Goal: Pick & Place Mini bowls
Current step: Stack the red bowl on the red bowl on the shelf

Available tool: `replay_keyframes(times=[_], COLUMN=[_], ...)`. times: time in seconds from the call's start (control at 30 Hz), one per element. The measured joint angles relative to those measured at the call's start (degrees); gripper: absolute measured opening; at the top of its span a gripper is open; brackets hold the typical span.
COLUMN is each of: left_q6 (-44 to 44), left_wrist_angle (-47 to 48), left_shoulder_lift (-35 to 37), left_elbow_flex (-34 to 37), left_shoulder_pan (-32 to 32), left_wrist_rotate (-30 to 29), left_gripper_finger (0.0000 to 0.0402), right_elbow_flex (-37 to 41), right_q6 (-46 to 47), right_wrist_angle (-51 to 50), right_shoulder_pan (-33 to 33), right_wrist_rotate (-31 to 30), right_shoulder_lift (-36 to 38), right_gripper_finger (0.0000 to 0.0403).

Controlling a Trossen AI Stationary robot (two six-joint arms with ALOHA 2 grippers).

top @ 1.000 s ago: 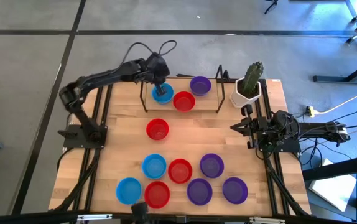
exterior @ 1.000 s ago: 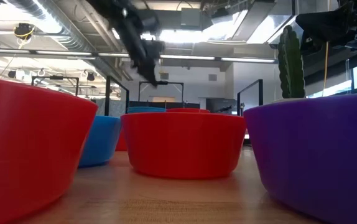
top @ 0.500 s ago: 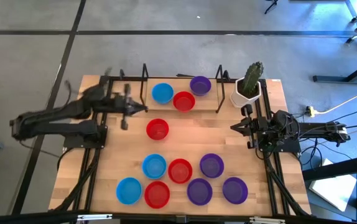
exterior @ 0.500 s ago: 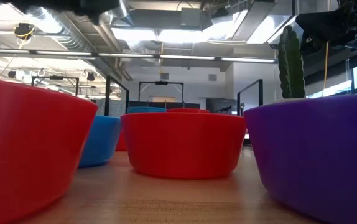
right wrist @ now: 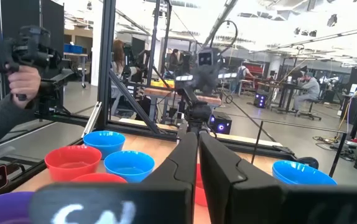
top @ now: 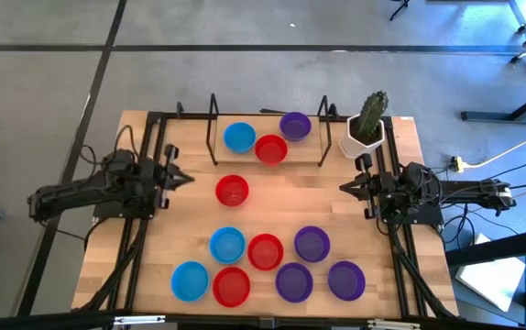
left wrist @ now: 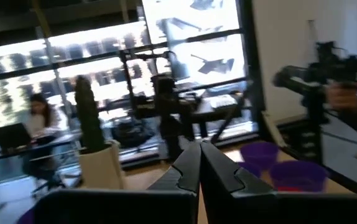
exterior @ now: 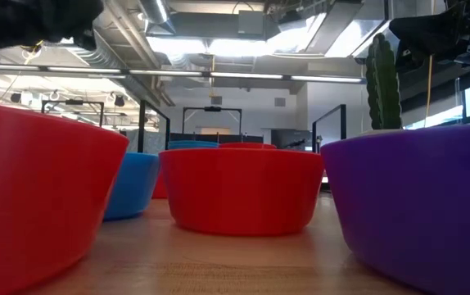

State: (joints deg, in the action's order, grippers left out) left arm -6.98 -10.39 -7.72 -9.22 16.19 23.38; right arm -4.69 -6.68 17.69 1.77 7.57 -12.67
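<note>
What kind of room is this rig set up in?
Likely a robotics lab or open workshop: exposed ceiling ducts, other workbenches with seated people, and a wooden table fitted with two arms.

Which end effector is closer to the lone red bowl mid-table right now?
Left. The left end effector sits just off the lone red bowl, at the table's left edge. The right end effector is farther off, by the right edge.

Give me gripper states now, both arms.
Left gripper: shut, holding nothing, at the table's left edge.
Right gripper: shut, empty, parked at the right edge.
</note>
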Motion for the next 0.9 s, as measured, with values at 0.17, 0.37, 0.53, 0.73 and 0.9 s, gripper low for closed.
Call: replay_keyframes(times=[0.17, 0.37, 0.53, 0.73, 0.9], left_q6=[-4.48, -4.83, -6.86, -7.15, -7.18], left_wrist_angle=[0.14, 7.79, 13.7, 14.17, 13.79], left_shoulder_lift=[2.69, 5.7, 7.69, 7.21, 7.25], left_elbow_flex=[3.15, -0.05, -1.51, 0.43, 1.01], left_shoulder_pan=[-3.08, -3.83, -3.83, -3.83, -3.83], left_wrist_rotate=[2.03, 6.4, 6.3, 2.77, 1.83], left_gripper_finger=[0.0002, 0.0002, 0.0001, 0.0002, 0.0003], right_elbow_flex=[0.0, 0.0, 0.0, 0.0, 0.0], right_q6=[0.24, 0.22, -0.02, -0.02, 0.04], right_wrist_angle=[0.0, 0.0, 0.0, 0.0, 0.0], right_shoulder_pan=[0.01, -0.01, -0.01, -0.01, 0.0], right_wrist_rotate=[0.0, 0.0, 0.0, -0.39, -0.46], right_shoulder_lift=[-0.02, -0.02, -0.02, 0.0, 0.0], right_gripper_finger=[0.0021, 0.0021, 0.0021, 0.0021, 0.0021])
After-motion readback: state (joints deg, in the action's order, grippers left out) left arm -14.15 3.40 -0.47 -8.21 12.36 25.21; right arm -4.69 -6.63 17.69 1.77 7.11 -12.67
